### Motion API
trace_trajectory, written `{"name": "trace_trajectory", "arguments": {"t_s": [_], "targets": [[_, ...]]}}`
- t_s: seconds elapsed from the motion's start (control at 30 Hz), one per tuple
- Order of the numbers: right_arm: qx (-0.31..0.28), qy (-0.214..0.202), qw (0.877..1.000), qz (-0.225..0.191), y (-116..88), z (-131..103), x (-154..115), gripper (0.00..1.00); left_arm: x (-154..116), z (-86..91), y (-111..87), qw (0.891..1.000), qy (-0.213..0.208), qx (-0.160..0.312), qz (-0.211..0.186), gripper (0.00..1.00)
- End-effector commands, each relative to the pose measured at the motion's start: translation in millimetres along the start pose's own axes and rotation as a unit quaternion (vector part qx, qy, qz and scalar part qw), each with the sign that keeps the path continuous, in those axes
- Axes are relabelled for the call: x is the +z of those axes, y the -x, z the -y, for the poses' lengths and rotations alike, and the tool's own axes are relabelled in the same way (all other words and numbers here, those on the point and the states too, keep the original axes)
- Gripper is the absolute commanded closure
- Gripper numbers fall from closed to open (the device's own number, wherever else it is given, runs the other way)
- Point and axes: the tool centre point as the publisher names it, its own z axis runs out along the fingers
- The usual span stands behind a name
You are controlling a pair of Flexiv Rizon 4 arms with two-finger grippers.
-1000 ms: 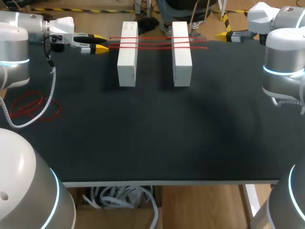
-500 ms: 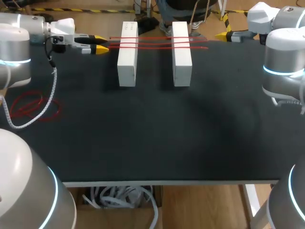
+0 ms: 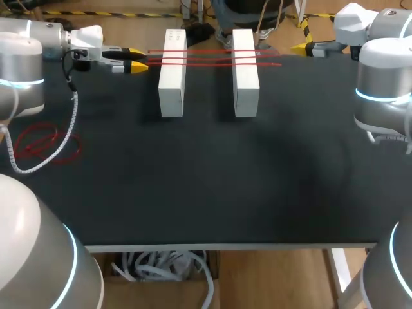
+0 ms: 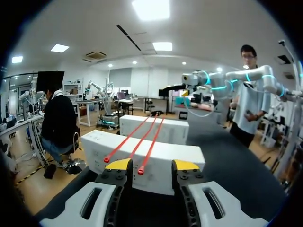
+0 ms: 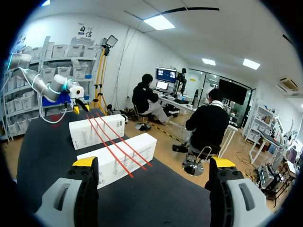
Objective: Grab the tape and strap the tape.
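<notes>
At 12 o'clock off our left gripper (image 4: 152, 165), jaws parted, the red tape strips (image 4: 150, 148) run lengthwise away toward our farther right gripper (image 5: 152, 163), jaws spread wide.

A white box (image 3: 172, 74) lies near the black table's (image 3: 206, 187) far edge. A second box (image 3: 245, 74) lies parallel, near its right. A red tape coil (image 3: 45, 143) lies well to its left.
</notes>
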Motion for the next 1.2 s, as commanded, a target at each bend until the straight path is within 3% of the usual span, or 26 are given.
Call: {"name": "trace_trajectory", "arguments": {"t_s": [0.03, 0.23, 0.53, 1.2], "targets": [[0.000, 0.000, 1.000, -0.001, 0.4, 0.2, -0.4, 0.00, 0.2, -5.4, 3.8, 1.000, -0.005, 0.000, -0.002, 0.69], [0.000, 0.000, 1.000, -0.001, 0.4, 0.2, -0.4, 0.00, 0.1, -7.6, 4.9, 1.000, -0.005, 0.000, -0.001, 0.75], [0.000, 0.000, 1.000, -0.001, 0.4, 0.2, -0.4, 0.00, 1.8, -11.6, 6.5, 1.000, -0.008, -0.002, -0.003, 0.71], [0.000, 0.000, 1.000, -0.001, 0.4, 0.2, -0.4, 0.00, 7.8, -15.8, 10.3, 1.000, -0.017, -0.003, -0.009, 0.81]]}}
